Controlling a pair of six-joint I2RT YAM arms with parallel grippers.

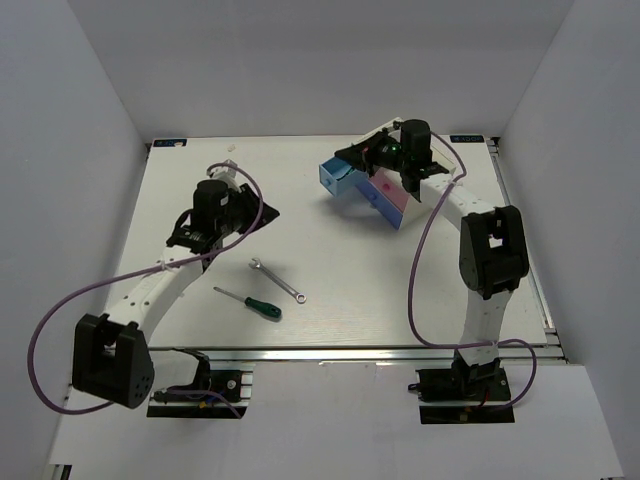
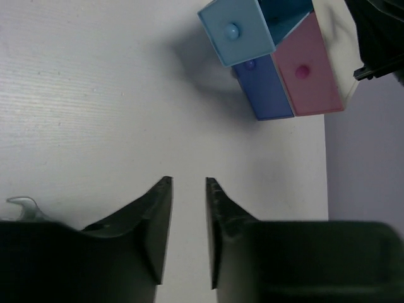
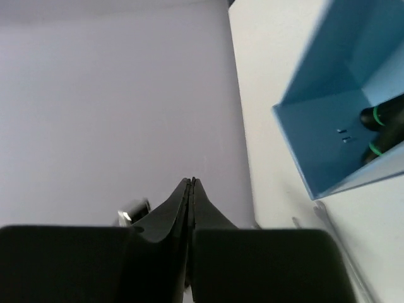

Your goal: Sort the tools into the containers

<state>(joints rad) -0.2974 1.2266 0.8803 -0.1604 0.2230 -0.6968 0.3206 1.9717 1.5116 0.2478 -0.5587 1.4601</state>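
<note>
The silver wrench [image 1: 277, 279] and the green-handled screwdriver [image 1: 250, 302] lie on the table's near middle. The white cabinet [image 1: 395, 200] stands at the back right, its light-blue drawer [image 1: 335, 177] pulled out. In the right wrist view this drawer [image 3: 334, 113] holds two dark tool ends with green rings [image 3: 385, 129]. In the left wrist view the light-blue drawer [image 2: 237, 31] sticks out above a darker blue drawer [image 2: 265, 88] and a pink drawer [image 2: 306, 76]. My left gripper [image 2: 188, 183] is open and empty over bare table. My right gripper [image 3: 191, 182] is shut and empty, behind the open drawer.
White walls enclose the table on three sides. The left gripper [image 1: 262, 214] hovers left of the cabinet; the right gripper [image 1: 347, 156] is near the back wall. A purple cable loops beside each arm. The wrench's end shows at the left wrist view's edge [image 2: 22, 205].
</note>
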